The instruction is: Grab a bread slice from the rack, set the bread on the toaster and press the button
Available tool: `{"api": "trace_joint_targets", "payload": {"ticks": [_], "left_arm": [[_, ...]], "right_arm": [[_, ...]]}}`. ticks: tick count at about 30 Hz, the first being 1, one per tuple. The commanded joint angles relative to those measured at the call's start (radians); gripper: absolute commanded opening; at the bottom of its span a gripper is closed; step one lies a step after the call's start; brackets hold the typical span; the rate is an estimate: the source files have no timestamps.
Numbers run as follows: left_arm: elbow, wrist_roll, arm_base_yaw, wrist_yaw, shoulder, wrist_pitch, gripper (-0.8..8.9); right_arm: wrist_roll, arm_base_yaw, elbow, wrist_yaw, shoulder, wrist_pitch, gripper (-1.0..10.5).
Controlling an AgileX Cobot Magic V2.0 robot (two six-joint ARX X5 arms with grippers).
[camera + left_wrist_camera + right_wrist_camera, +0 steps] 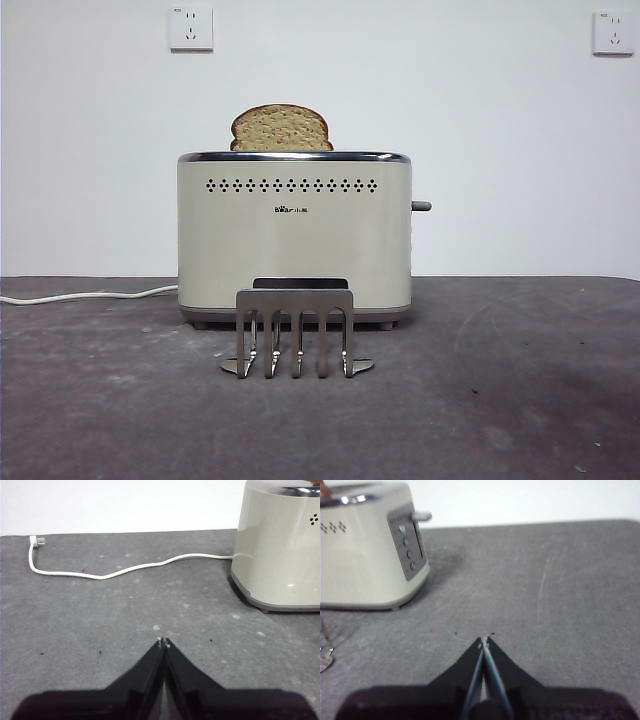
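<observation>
Grey table (520,400): cord (90,295) beside toaster (294,235).

There was one toaster (294,240), one slice of bread (281,128) and one rack (295,333). Two wall sockets (191,28) were there. Two hands (163,642) showed.

The toaster (294,235) carries a small dark logo (291,210) below its vent holes; characters illegible.

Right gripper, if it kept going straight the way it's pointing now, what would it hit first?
Probably nothing: ahead of the right gripper, whose jaws are shut, lies only bare grey table up to the white wall. The toaster with its lever button stands off to one side, though depth is unclear.
</observation>
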Motion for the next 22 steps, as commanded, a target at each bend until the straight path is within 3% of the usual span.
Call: {"api": "trace_joint_targets", "payload": {"ticks": [1,4,22], "left_arm": [[-0.014,-0.006,0.002,-0.002,-0.002,0.002,-0.03],[-0.014,-0.006,0.002,-0.002,-0.002,0.002,-0.03],[-0.014,-0.006,0.002,-0.002,-0.002,0.002,-0.03]], "right_arm": [[0.029,0.002,-0.013,0.003,-0.005,-0.005,0.0],[0.092,0.002,-0.013,0.000,-0.005,-0.003,0.0],[0.093,0.002,-0.013,0.001,-0.003,-0.003,0.0]]}}
